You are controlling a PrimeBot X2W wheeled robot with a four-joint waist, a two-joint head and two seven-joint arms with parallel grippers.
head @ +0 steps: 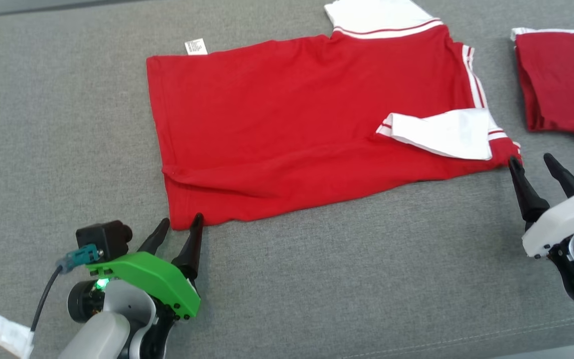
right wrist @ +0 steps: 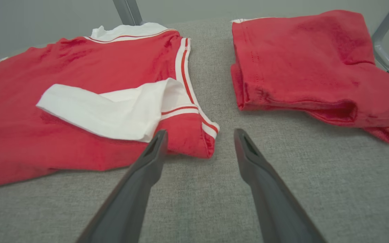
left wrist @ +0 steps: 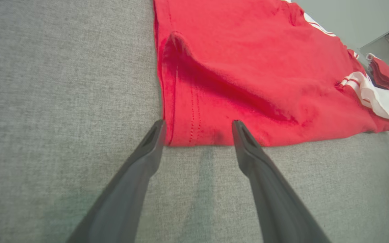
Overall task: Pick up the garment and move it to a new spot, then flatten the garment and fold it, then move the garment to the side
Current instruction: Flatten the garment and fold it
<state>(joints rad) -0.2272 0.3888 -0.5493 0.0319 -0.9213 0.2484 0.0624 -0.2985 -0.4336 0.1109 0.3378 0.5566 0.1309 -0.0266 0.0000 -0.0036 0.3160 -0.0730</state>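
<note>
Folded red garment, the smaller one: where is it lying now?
Head view, far right: the folded red garment lies on the grey surface, apart from the spread red shirt, beyond the right claw.

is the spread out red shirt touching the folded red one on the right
Apart. The right wrist view shows a strip of bare grey surface between the spread shirt and the folded garment.
</note>
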